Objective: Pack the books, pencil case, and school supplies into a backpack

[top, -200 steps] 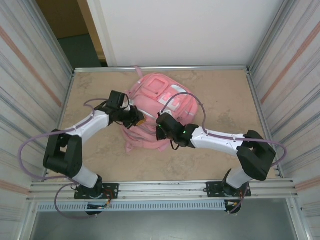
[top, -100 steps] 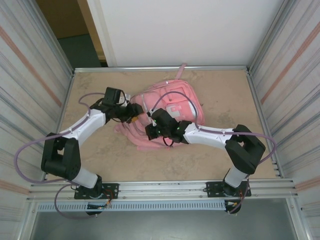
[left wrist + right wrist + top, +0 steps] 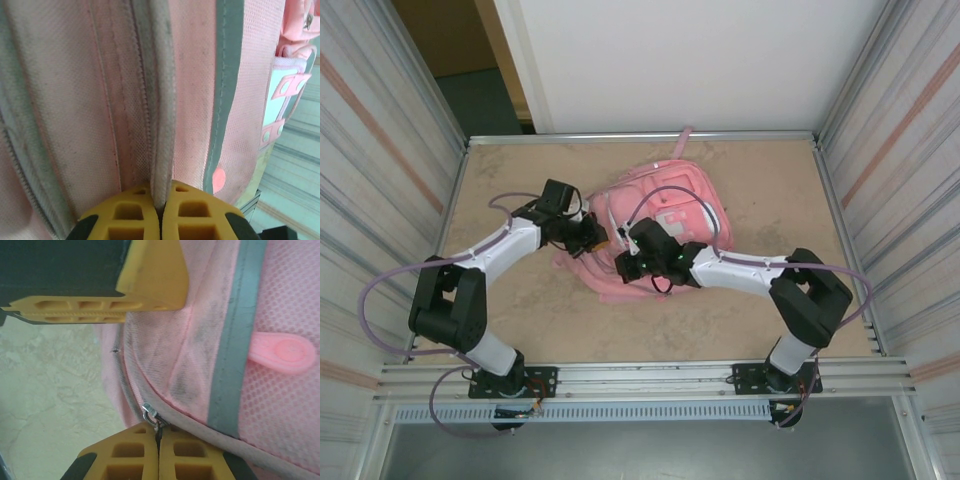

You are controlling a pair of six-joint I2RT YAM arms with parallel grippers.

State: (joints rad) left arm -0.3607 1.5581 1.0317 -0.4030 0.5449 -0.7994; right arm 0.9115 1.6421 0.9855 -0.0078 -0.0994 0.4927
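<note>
My left gripper (image 3: 160, 202) is pinched tight on a piped seam (image 3: 161, 125) of the large pink fabric backpack (image 3: 692, 195); my right gripper (image 3: 159, 437) clamps its small metal zipper pull (image 3: 148, 412).

Backpack (image 3: 75, 100) — edges mostly in view

A beige, mottled table (image 3: 510, 320) was seen from above, edged by a thin metal frame (image 3: 640, 136) at its far side. Ribbed, pale side walls (image 3: 370, 150) with faint reddish stripes were set to the left and right. A white panel (image 3: 700, 60) was stood behind, beside a dark doorway (image 3: 485, 100). An aluminium rail (image 3: 640, 375) was laid along the near edge.
</note>
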